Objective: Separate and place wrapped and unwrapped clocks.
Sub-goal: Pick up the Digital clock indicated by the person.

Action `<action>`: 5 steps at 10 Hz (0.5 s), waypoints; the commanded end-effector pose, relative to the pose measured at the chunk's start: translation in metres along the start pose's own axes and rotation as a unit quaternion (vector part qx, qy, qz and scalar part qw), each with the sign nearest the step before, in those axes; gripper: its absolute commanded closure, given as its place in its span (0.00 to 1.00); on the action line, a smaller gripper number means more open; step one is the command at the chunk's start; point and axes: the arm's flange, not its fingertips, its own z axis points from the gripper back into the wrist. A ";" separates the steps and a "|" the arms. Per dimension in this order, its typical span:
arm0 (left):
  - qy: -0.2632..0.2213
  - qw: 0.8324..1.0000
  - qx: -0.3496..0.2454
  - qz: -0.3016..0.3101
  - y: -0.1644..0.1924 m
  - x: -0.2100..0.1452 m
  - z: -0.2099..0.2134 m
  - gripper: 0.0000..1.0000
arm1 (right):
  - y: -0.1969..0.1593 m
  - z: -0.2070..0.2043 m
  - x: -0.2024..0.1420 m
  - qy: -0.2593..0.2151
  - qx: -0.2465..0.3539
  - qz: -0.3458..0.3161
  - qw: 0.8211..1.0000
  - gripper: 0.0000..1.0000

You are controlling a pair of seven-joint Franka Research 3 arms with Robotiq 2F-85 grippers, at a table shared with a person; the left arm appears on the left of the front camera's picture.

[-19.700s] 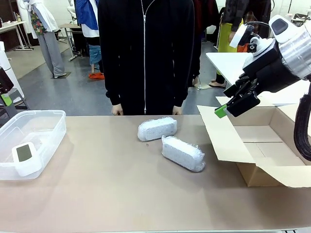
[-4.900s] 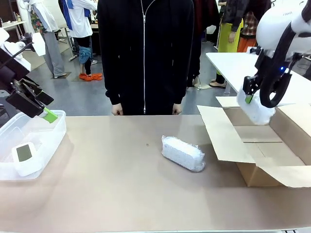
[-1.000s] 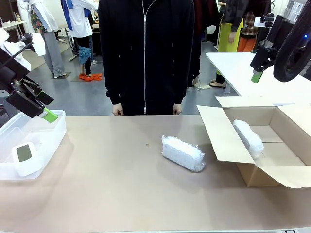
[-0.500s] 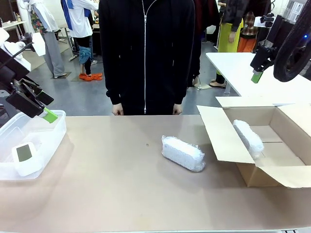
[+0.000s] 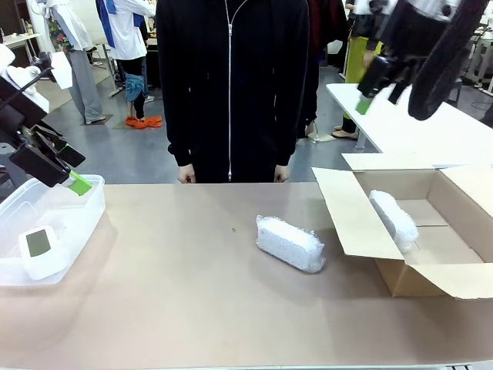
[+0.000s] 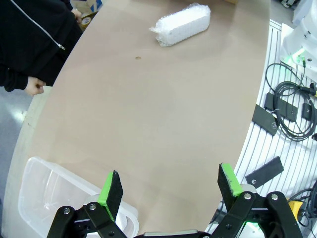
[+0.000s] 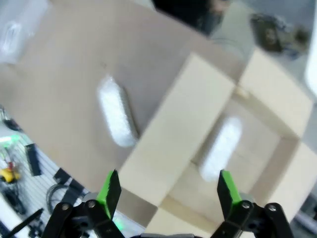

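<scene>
Swinging farther left, right end effector (image 5: 376, 94)

Lab/wkshop hall: white work table (image 5: 408, 116) in bkgd, loose cables (image 6: 292, 109), grey floor (image 5: 100, 146)

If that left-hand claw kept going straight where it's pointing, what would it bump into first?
Probably the bare tabletop: the left gripper, fingers open, aims at brown surface just past the clear plastic bin. Depth is unclear.
</scene>
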 end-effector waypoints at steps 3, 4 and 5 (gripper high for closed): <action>0.000 1.000 0.007 0.002 -0.001 0.000 -0.001 0.00 | 0.059 -0.014 -0.046 -0.098 0.061 0.109 0.987 0.00; 0.000 1.000 0.007 0.002 -0.001 0.000 -0.001 0.00 | 0.065 -0.015 -0.060 -0.120 0.084 0.132 0.980 0.00; 0.000 1.000 0.007 0.002 -0.001 0.000 -0.001 0.00 | 0.070 -0.017 -0.072 -0.125 0.107 0.151 0.975 0.00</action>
